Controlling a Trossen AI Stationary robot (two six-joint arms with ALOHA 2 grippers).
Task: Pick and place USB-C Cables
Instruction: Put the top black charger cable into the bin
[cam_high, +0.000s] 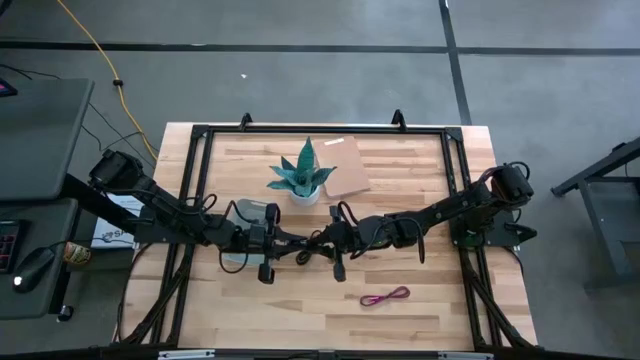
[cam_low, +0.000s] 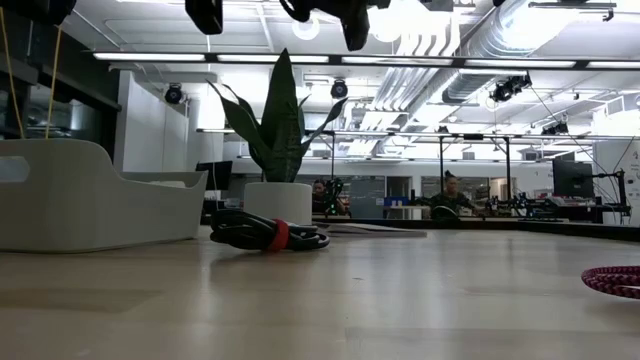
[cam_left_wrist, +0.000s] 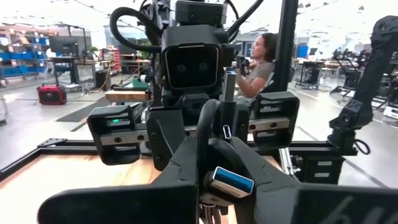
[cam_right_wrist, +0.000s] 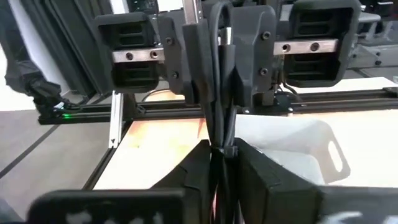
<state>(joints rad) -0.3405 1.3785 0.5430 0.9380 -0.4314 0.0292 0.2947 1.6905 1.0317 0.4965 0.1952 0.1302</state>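
Above table (cam_high: 420, 180): both pincers (cam_high: 285, 240) (cam_high: 318, 240) pinch one black cable (cam_right_wrist: 219, 93).

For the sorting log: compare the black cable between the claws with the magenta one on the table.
The black cable is gripped in the air above the table by the left claw and right claw, both shut on it; the magenta cable lies untouched on the wood. The black cable is folded into a bundle; the magenta cable curves in a loose loop. Both are thin.
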